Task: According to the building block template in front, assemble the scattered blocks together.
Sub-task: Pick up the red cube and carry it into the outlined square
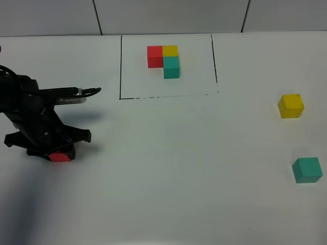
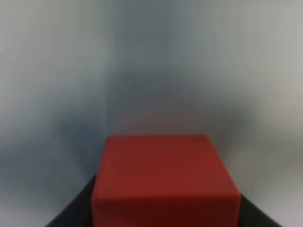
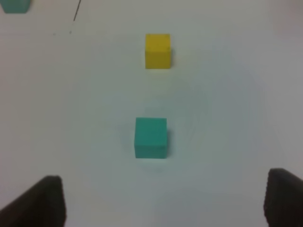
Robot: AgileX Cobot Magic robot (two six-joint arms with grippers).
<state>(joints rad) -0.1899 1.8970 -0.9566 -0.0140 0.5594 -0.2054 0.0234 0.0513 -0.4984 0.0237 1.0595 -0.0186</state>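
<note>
At the left of the table (image 1: 179, 168), my left gripper (image 1: 60, 154): lowered close to the surface, jaws clenched on the red cube (image 2: 165, 184)
Red cube: held between my two dark fingers (image 2: 71, 213), one against each side face; top face level; in the high view only a strip of it shows under the gripper body
Cube contact with table: cannot tell whether it rests on the surface or is just clear of it
Right gripper (image 3: 163, 196): released, fingertips set wide apart; it hangs over bare table and touches nothing; outside the high view
Teal cube (image 1: 307, 170): far right of the table, nearer the front; loose, upright; in the right wrist view it lies ahead of my open fingertips, roughly centred between them
Yellow cube (image 1: 290, 105): far right, behind the teal cube and apart from it; loose, upright
Template (image 1: 164, 60): at the back centre, inside the black frame (image 1: 120, 66); red cube on the left touching yellow on the right, teal joined to the front of the yellow, an L
Spacing: red cube well apart from the template and from the two loose cubes on the right
</note>
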